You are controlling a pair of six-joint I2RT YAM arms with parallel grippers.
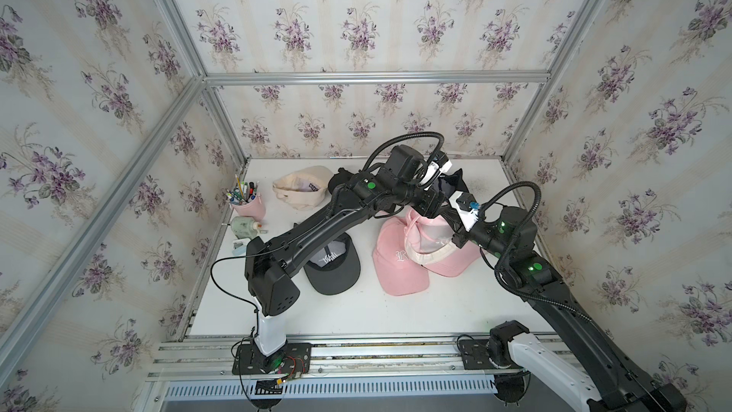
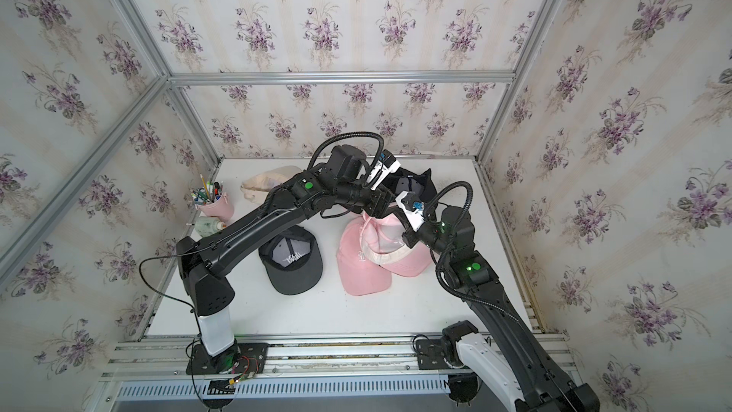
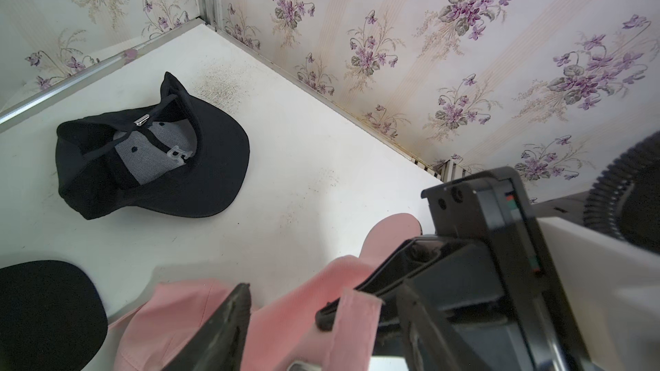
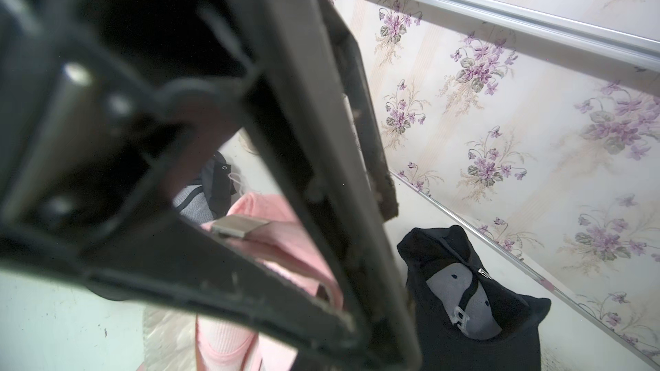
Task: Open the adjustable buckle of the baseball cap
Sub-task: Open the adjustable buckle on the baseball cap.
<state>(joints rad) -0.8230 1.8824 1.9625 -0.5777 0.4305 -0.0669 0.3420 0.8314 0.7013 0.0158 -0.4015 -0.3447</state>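
Far left on the bench (image 1: 356,311), a pen cup (image 1: 247,202). Next comes a cream cap (image 1: 303,190) at the back, with a black cap (image 1: 334,267) nearer the front. Right of centre, the pink cap (image 1: 447,265) is held up by its strap, overlapping a second pink cap (image 1: 400,271), and both arms are over it. Left end effector (image 3: 318,290): jaws apart, straddling the pink strap (image 3: 357,333). Right end effector (image 3: 326,315): pinched tight on that strap. The metal buckle (image 4: 239,226) glints beside it. Back right, a navy cap (image 3: 200,187) sits upturned, apart.
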